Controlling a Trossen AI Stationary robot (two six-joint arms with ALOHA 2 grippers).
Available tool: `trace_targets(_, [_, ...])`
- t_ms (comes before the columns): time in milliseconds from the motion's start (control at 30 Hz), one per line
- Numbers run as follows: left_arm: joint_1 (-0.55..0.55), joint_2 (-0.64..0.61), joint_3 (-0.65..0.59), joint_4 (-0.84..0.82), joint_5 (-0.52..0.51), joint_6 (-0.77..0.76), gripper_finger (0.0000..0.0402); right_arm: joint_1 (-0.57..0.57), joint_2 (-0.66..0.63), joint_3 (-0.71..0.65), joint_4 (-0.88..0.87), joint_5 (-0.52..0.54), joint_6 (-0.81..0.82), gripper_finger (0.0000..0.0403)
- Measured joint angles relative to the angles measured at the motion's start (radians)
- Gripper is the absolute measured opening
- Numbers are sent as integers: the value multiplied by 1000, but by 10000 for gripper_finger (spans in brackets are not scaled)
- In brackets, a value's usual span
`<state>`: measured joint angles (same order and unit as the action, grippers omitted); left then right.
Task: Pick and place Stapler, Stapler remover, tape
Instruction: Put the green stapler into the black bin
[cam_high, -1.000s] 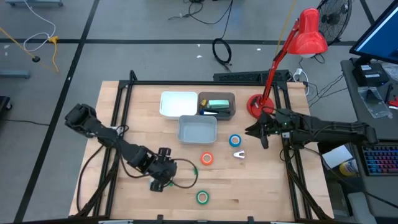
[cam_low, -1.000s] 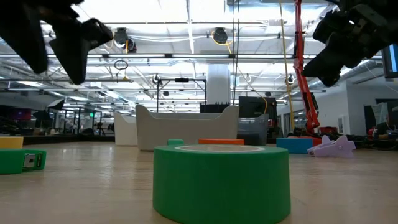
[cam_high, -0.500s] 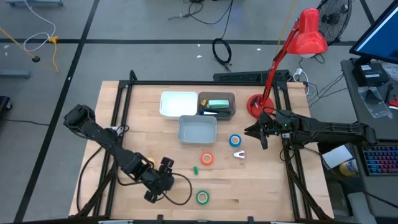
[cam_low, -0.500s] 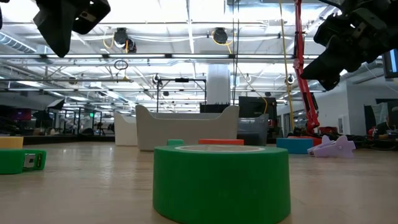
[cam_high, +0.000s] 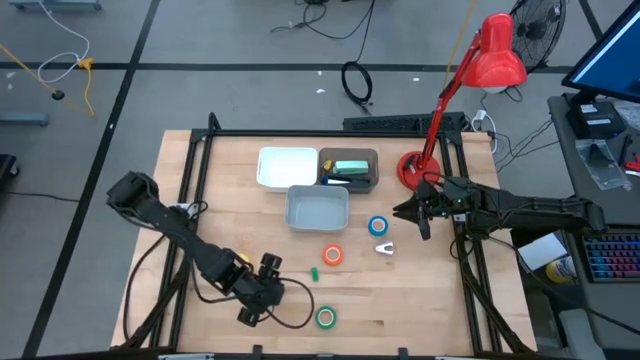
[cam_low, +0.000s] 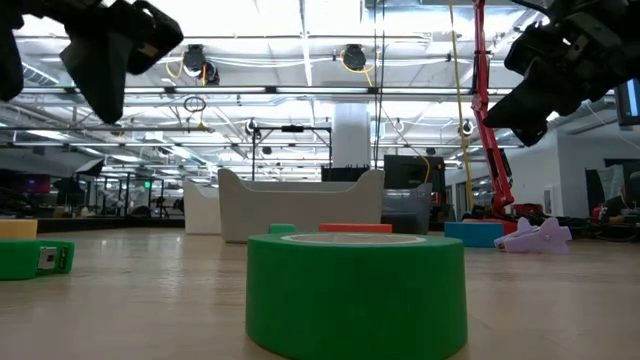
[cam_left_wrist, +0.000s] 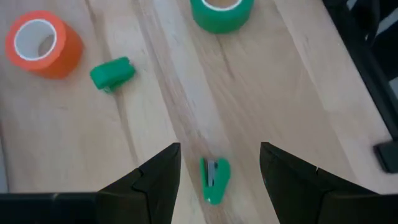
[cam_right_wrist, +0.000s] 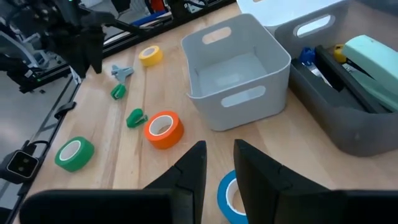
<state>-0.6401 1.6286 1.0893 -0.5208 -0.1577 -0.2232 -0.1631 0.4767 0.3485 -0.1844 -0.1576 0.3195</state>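
Biggest worry first: the left arm (cam_high: 190, 245) lies low across the table (cam_high: 200, 180), and a careless sweep could drag its cable or elbow through the loose items. The grey bin (cam_high: 318, 207) stands just beside the blue tape (cam_high: 378, 226) and orange tape (cam_high: 332, 255), so a wide approach from either side could knock it.

The left gripper (cam_left_wrist: 219, 146) hangs with its fingers spread and empty. It is lined up over a small green bit (cam_left_wrist: 214, 180), not over the green tape (cam_left_wrist: 221, 9) lying further ahead. If I close here, I judge I would pinch the wrong thing. The right gripper (cam_right_wrist: 217, 146) waits near the blue tape, fingers only narrowly parted and holding nothing. That gap looks too tight to straddle a roll's wall without first spreading.

The stapler (cam_high: 350, 168) already sits in the dark tray (cam_high: 372, 185); the lilac stapler remover (cam_high: 383, 248) lies on the wood near the blue roll.

Against a second ago, the left gripper has swung nearer the table's front edge and the green roll; the right arm and all items are unmoved
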Motion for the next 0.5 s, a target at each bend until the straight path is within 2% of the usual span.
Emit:
trace_targets(333, [-3,118,1,-13,19,-111,218,0,0,0,-11,0,9,73])
trace_targets(500, [0,133,1,-9,1,-170,218,0,0,0,-11,0,9,73])
